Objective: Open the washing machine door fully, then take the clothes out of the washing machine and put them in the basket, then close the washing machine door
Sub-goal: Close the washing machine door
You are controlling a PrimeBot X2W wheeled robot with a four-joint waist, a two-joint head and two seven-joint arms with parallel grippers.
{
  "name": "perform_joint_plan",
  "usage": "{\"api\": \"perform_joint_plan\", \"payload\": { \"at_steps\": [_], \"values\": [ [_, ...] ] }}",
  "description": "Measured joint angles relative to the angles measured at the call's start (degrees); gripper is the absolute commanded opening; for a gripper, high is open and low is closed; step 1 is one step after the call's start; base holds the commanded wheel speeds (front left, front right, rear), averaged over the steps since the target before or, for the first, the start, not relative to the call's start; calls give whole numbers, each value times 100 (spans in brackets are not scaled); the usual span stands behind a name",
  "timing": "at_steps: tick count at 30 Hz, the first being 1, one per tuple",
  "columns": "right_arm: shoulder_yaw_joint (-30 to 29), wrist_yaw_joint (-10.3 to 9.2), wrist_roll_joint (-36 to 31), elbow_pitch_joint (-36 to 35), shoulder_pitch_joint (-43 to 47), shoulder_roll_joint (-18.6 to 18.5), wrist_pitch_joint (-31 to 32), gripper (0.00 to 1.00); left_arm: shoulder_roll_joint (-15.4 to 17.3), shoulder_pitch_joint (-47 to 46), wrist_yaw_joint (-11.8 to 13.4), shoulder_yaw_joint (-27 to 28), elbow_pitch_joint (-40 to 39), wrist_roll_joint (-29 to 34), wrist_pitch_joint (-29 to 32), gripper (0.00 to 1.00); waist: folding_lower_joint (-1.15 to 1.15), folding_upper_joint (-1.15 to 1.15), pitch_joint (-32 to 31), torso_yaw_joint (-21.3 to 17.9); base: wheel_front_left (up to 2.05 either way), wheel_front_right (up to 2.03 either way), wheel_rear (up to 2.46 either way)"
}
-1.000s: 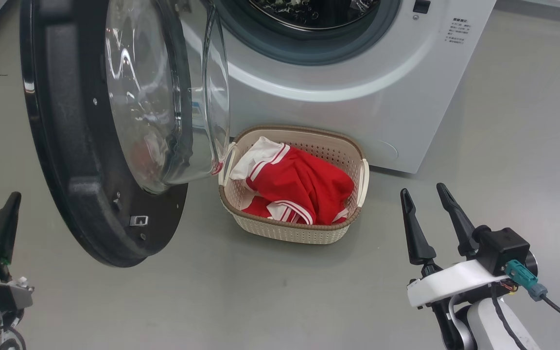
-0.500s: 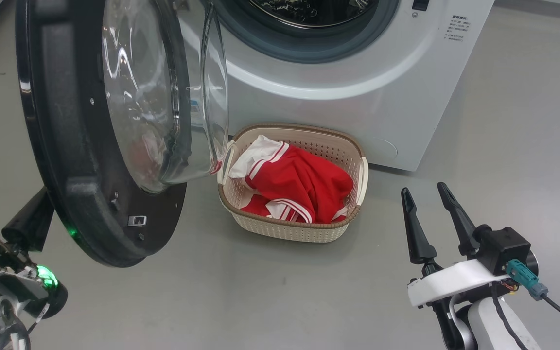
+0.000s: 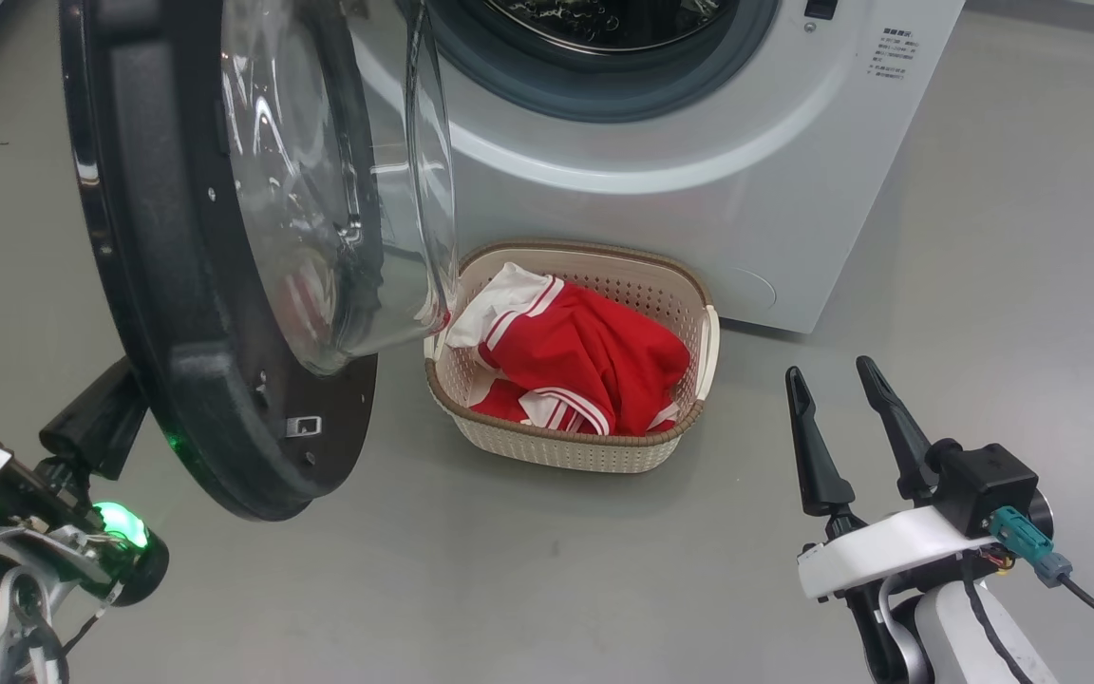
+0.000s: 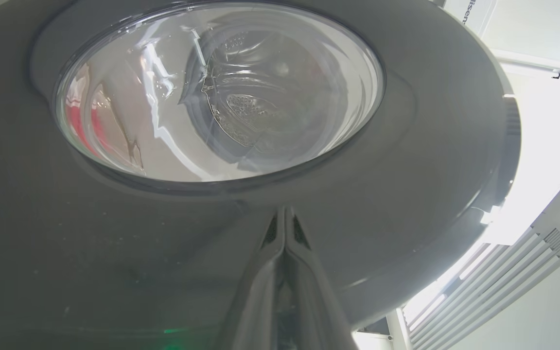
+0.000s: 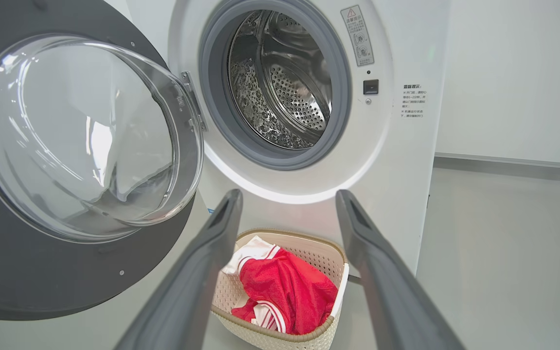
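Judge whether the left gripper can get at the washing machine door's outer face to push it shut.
Probably yes: the shut left gripper points straight at the washing machine door, at its black outer rim, with nothing between them; contact itself is unclear.

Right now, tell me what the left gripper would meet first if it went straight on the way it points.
The washing machine door: the left gripper, shut, aims at its dark rim next to the glass bowl, apparently almost touching; depth is unclear.
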Motion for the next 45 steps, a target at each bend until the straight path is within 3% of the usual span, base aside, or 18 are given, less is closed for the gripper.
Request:
{"api": "perform_joint_plan", "payload": {
  "at_steps": [17, 45],
  "values": [
    [101, 1, -3, 48, -103, 4, 1, 100, 49, 280, 51, -213, -326, 0, 146, 0, 0, 0, 37, -255, 0, 0, 0],
    [132, 2, 0, 92, -183, 7, 0, 100, -26, 354, 56, -670, -420, 108, 37, 0, 0, 0, 72, -1607, 0, 0, 0]
  ]
}}
